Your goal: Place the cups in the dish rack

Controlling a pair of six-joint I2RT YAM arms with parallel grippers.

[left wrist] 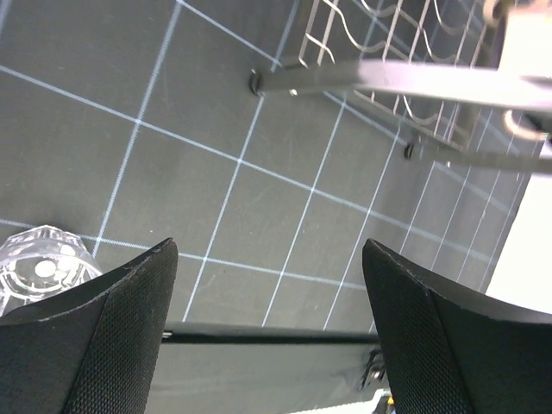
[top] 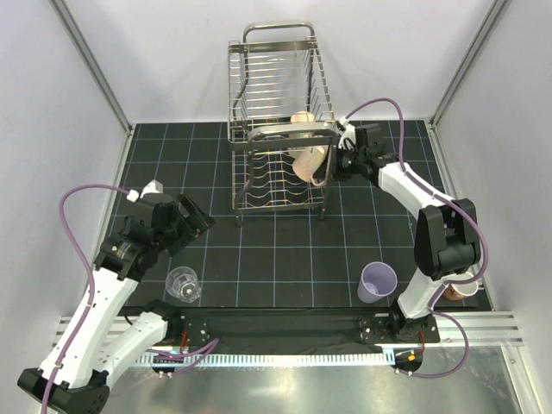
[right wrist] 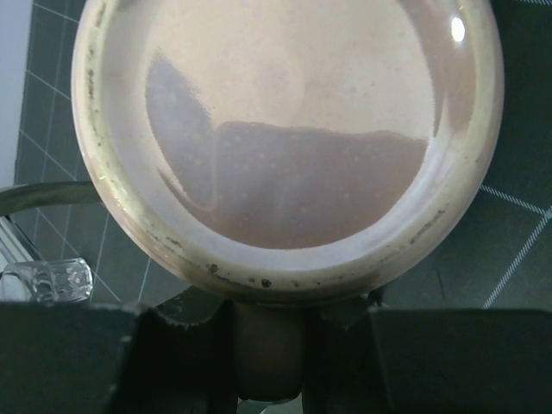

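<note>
Pinkish-beige mug: held off the tabletop, tipped over on its side, at the 3 o'clock side of the dish rack. From the top view it overlaps the rack's right-hand wires at about upper-tier height. Cannot tell whether it touches them. In the right wrist view its base faces the camera and fills most of the picture. The underside is glazed and shaded brownish in the lower half.

Right tool: both fingers are clamped on the mug's handle, which sits between them at 6 o'clock of the base. The arm is stretched toward 12 o'clock, from its base to the rack.

Dish rack: upright at 12 o'clock on the tabletop, looped handle on top. A tan shape shows through the upper-tier wires, too masked to identify.

Lavender tumbler: upright at 5 o'clock, mouth up, just beside the right arm's base.

Half-hidden cup: at 4 o'clock, at the tabletop's right edge, mostly behind the right arm.

Clear glass: upright at 7 o'clock.

Left tool: fingers spread wide with nothing between them. It hangs above the tabletop at 9 o'clock. The glass is partly behind one finger, and the rack's foot is at 12 o'clock in the left wrist view.
</note>
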